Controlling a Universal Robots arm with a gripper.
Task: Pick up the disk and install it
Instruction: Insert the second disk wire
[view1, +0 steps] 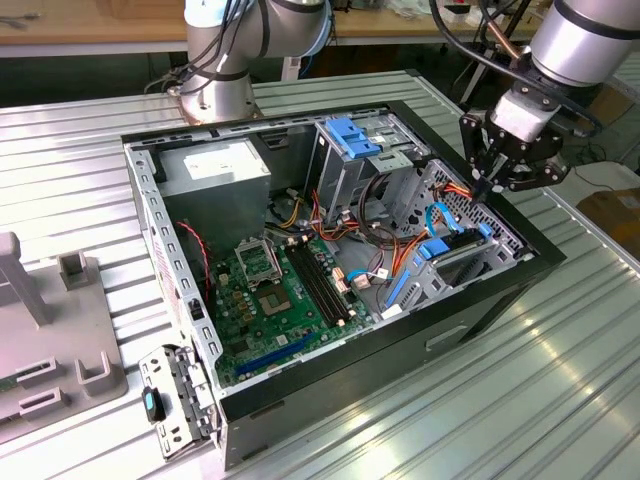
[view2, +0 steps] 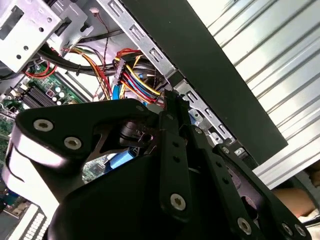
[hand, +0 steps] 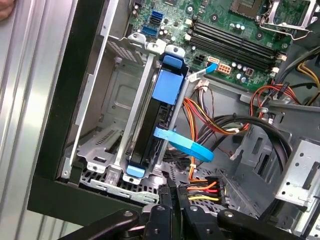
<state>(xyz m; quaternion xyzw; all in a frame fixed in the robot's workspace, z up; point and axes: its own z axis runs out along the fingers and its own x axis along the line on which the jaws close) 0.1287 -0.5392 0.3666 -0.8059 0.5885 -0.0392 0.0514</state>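
Already the disk (hand: 161, 117) sits on edge in the metal bay at the front corner of the open computer case (view1: 480, 300), its blue side rails (hand: 169, 85) showing in the first wrist view. Seen in the exterior view, the gripper (view1: 487, 187) hangs at about two o'clock from the motherboard (view1: 275, 295), just above that bay, fingers drawn together on something thin. A blue data cable (hand: 186, 145) loops off the disk's side, beside the bundled power wires (hand: 205, 186).
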